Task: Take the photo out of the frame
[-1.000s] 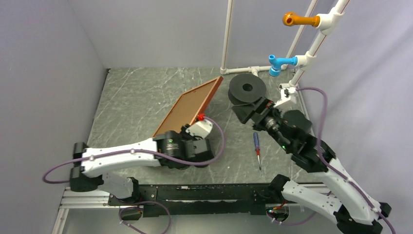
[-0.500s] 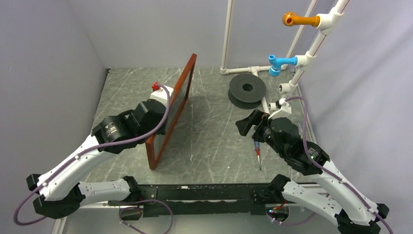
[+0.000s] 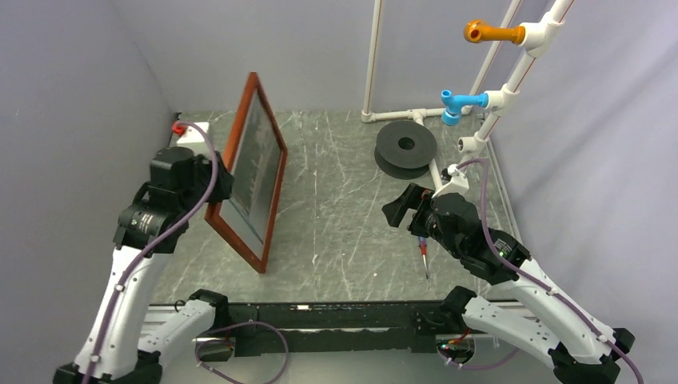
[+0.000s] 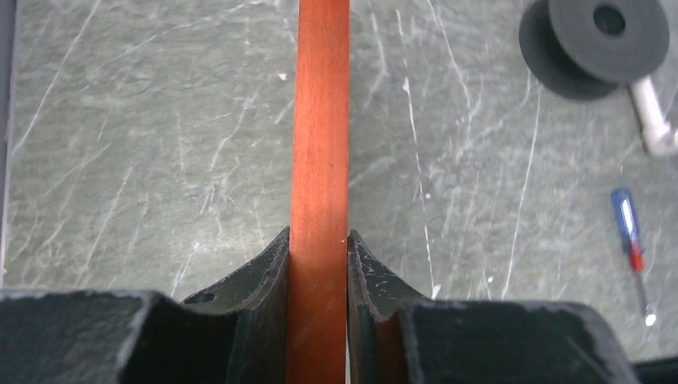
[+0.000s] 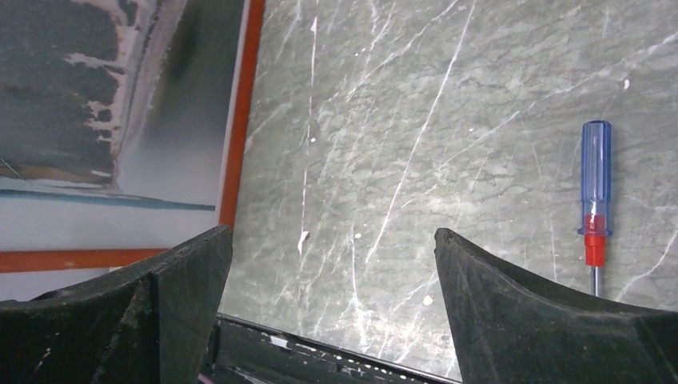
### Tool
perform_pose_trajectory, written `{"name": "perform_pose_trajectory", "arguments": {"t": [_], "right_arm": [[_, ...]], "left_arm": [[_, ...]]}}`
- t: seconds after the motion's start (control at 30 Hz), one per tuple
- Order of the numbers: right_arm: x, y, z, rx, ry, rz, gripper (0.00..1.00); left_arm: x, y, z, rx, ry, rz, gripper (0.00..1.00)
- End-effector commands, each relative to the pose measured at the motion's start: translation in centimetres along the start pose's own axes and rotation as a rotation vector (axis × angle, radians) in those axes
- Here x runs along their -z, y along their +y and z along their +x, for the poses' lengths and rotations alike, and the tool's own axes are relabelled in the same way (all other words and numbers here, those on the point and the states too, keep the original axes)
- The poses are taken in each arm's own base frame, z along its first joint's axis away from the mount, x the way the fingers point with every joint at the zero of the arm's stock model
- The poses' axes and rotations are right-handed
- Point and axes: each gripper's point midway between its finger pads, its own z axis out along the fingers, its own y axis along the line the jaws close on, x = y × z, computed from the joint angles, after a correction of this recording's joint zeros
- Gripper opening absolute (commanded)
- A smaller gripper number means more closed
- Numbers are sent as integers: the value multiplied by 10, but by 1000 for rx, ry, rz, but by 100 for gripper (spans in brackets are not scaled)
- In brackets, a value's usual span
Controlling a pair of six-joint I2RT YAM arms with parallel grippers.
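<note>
The reddish-brown frame (image 3: pixel 276 136) stands tilted on edge at the left of the table, lifted off it. Its front faces right and holds the dark grey and whitish photo (image 3: pixel 256 168). My left gripper (image 3: pixel 216 190) is shut on the frame's left rail. In the left wrist view the rail (image 4: pixel 320 120) runs straight up between the two black fingers of that gripper (image 4: pixel 318 240). My right gripper (image 3: pixel 397 210) is open and empty above the table at the middle right. The right wrist view shows the photo (image 5: pixel 104 104), the frame rail (image 5: pixel 240 112) and bare table between that gripper's (image 5: pixel 329 234) fingers.
A blue-handled screwdriver (image 3: pixel 421 240) lies on the table just under my right arm; it also shows in the right wrist view (image 5: pixel 596 192). A black spool (image 3: pixel 406 148) sits at the back right. A white pipe stand (image 3: pixel 488 100) with blue and orange fittings rises behind it.
My left arm has swung the frame from the table's middle to the left and turned it so the photo faces right. My right gripper has drawn slightly nearer and lower.
</note>
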Motion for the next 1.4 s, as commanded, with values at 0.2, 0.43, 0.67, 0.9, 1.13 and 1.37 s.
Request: {"name": "perform_pose_trajectory", "arguments": {"t": [0.2, 0.43, 0.67, 0.9, 1.13, 1.37], "right_arm": [[-5, 3, 6, -4, 24, -10, 97], [-10, 3, 14, 5, 48, -15, 97], [-18, 5, 21, 26, 77, -19, 97], [-25, 10, 29, 33, 111, -33, 97], [-27, 12, 33, 42, 132, -39, 97], [-28, 8, 38, 44, 141, -37, 97]], "left_arm": [[-34, 67, -7, 311, -128, 40, 0], [-38, 124, 13, 378, -107, -147, 0], [-42, 161, 44, 427, -87, -287, 0], [-45, 190, 67, 399, -71, -393, 0], [-46, 203, 74, 347, -44, -446, 0], [-40, 213, 74, 323, -44, -509, 0]]}}
